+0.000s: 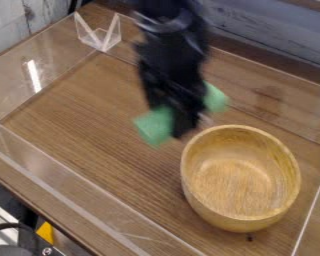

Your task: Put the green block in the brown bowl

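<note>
My gripper (179, 118) hangs above the wooden table, pointing down, shut on the green block (157, 125). The block sits crosswise between the black fingers, one green end sticking out at lower left and the other end at upper right. It is off the table, blurred by motion. The brown bowl (240, 178) stands at the lower right, round, light wood, nothing inside it. The block hovers just beyond the bowl's upper-left rim, not over its hollow.
Low clear plastic walls (69, 215) border the wooden tabletop (83, 140) along the front and left. A small clear plastic stand (99, 32) sits at the back left. The arm's dark body rises toward the top centre.
</note>
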